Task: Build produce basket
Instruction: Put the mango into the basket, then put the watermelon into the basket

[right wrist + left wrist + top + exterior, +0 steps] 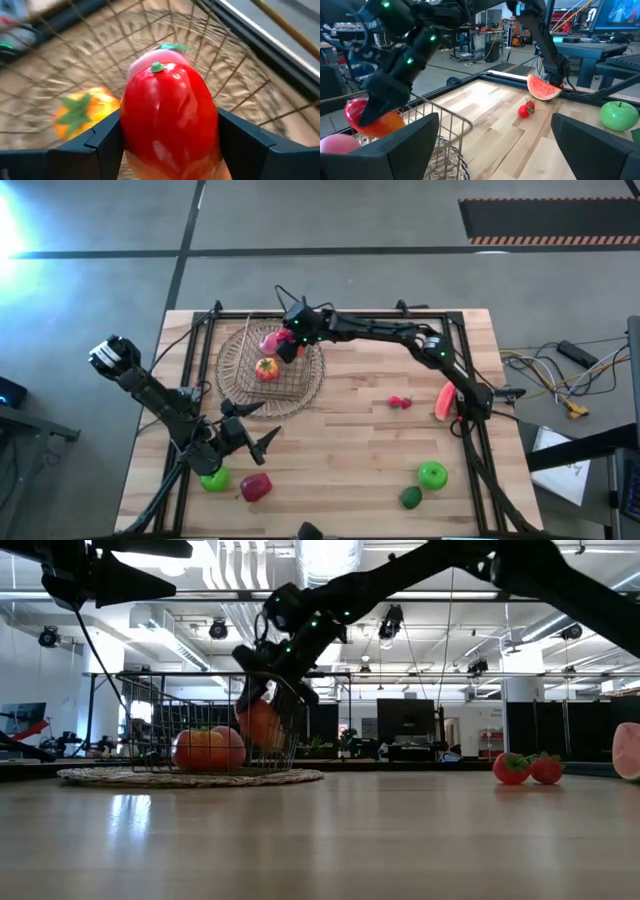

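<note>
A wire basket [290, 385] stands on a round woven mat [232, 350] at the far left of the table. A pink peach [268, 338] and an orange tomato [266, 368] lie in it. My right gripper [288, 348] reaches in over the basket's right side, shut on a red fruit [167, 115] with a green stem. My left gripper [265, 423] hangs open near the basket's near side, level and holding nothing. A green apple [215, 478] and a red apple [256, 486] lie near the front left. My right gripper pinches the red fruit by two opposite sides [127, 132] between its two fingers. The fingers slant down into the basket from the table's right. The stem end [157, 66] points away from the wrist. In the low view the fruit [260, 725] hangs below the rim, clear of the basket floor.
Two red berries [400, 402] and a watermelon slice [443, 402] lie on the right side. A green apple [432, 474] and a dark green piece [411, 497] sit near the front right. A black frame [440, 315] runs along the table's far edge and sides.
</note>
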{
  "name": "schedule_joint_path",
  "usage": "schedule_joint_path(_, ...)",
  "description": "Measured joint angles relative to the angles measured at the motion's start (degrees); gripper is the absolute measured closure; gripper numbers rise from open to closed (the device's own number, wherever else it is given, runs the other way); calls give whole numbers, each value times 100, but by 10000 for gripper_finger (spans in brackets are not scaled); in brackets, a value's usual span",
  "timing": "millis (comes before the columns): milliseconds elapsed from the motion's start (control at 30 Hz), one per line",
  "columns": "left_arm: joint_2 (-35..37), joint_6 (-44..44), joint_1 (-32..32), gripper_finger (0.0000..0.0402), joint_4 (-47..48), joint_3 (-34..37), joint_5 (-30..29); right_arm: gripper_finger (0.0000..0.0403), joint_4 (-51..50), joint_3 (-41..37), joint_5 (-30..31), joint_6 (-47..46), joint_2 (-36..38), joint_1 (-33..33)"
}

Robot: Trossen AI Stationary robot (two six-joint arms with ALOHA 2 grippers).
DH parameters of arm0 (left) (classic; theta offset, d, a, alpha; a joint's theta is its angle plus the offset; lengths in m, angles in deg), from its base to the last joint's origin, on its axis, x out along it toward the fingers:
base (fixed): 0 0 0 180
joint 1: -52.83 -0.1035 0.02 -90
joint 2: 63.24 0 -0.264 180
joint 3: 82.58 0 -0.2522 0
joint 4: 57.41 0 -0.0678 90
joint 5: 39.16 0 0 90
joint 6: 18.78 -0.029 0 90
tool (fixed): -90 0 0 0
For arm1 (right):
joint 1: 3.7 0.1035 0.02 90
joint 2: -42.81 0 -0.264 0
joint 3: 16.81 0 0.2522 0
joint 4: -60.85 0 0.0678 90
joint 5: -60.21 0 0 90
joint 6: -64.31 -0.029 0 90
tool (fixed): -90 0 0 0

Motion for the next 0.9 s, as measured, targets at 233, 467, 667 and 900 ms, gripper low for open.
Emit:
schedule_joint_path(233, -2, 0, 0, 33, 2, 2, 0, 141, -797, 1089, 152, 99, -675, -13)
schedule_joint_path(467, -2, 1, 0, 33, 1, 0, 0, 101, -1023, 1336, 499, 121, -793, -12)
schedule_joint_path(667, -2, 2, 0, 33, -1, 0, 0, 78, -1085, 1335, 500, 154, -793, -25)
schedule_joint_path(900, -2, 5, 0, 33, -4, -13, 2, 63, -976, 1327, 610, 385, -766, -22)
